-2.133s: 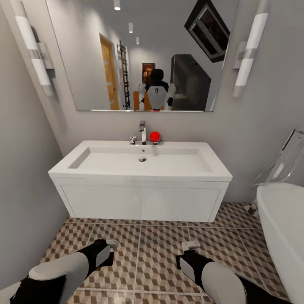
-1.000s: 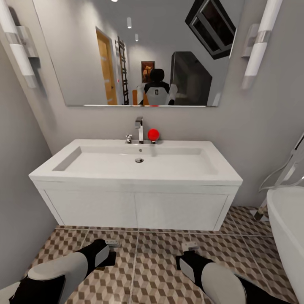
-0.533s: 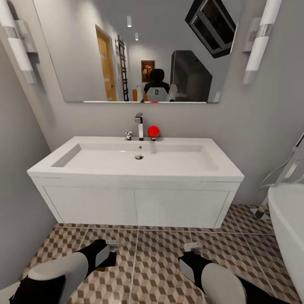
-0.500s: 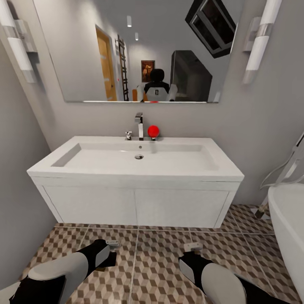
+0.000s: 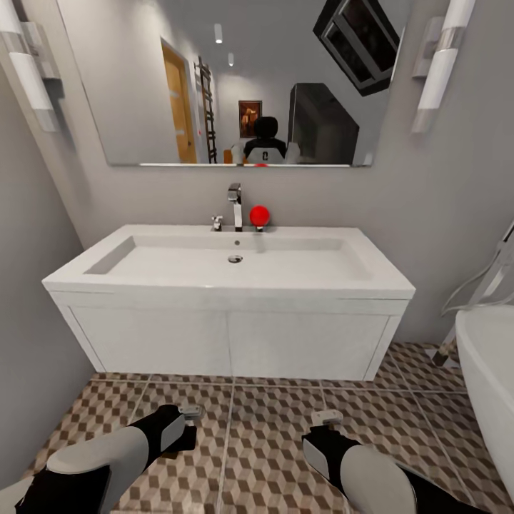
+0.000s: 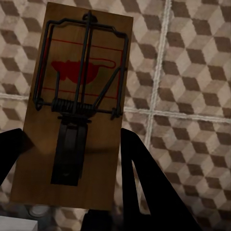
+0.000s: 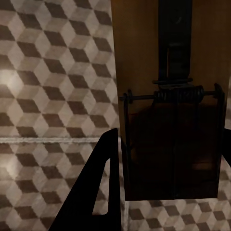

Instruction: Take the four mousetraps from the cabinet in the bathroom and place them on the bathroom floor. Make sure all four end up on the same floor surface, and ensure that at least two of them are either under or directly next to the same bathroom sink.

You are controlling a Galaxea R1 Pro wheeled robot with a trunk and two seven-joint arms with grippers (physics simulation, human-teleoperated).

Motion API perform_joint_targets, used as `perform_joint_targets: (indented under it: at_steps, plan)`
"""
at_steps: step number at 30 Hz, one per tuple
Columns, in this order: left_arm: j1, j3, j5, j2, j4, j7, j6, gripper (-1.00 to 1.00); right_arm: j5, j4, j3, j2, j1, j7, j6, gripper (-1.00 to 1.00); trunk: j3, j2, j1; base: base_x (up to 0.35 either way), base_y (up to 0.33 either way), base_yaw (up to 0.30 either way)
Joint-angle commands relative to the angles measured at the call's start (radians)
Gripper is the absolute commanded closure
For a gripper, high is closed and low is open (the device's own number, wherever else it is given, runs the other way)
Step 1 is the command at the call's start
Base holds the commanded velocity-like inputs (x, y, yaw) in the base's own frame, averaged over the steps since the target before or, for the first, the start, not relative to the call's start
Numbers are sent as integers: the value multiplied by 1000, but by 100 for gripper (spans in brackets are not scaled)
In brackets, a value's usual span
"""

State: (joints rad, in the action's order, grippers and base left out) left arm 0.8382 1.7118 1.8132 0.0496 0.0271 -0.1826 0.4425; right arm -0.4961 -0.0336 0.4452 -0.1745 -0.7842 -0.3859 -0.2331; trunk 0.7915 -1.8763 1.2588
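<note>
My left gripper point(image 6: 72, 185) is shut on a brown wooden mousetrap point(image 6: 77, 106) with a red mouse print and dark wire parts. My right gripper point(image 7: 166, 166) is shut on a second mousetrap point(image 7: 168, 96). Both traps hang above the cube-patterned bathroom floor point(image 5: 264, 428). In the head view the left gripper point(image 5: 189, 412) and right gripper point(image 5: 325, 416) sit low over the tiles, a short way in front of the wide white wall-hung sink point(image 5: 228, 285) with its chrome tap point(image 5: 235, 203). The cabinet is in view.
A red ball point(image 5: 259, 214) sits beside the tap. A large mirror point(image 5: 235, 78) hangs above the sink. The white bathtub point(image 5: 492, 371) stands at the right, and a grey wall point(image 5: 28, 321) closes the left side. Tiled floor runs under the sink.
The camera has moved closer to the sink, which now looks larger and wider. Both arms keep the same pose, and each gripper still holds its mousetrap.
</note>
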Motion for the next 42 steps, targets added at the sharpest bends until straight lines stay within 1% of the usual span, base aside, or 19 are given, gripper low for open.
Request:
perform_joint_targets:
  at_steps: [1, 5, 8, 33, 42]
  plan:
    - [1, 5, 8, 0, 2, -5, 3, 100, -9, -2, 6, 0, -1, -2, -4, 100, 4, -8, 4, 0, 0, 0]
    - [1, -18, 8, 0, 2, -6, 2, 100, -10, -1, 6, 0, -1, -2, -2, 100, 17, -36, 19, 0, 0, 0]
    - [1, -26, 8, -1, 0, -6, 2, 100, -10, -1, 6, 0, -1, -2, -2, 100, 26, -57, 31, 0, 0, 0]
    - [2, -29, 10, -3, -2, -7, 15, 100, -10, 0, 6, 0, -1, 2, -2, 100, 104, -232, 126, 3, 0, 0]
    - [2, -29, 11, -4, -4, -6, 15, 100, -10, 0, 6, 0, -1, 2, -2, 100, 133, -295, 161, 233, 0, 0]
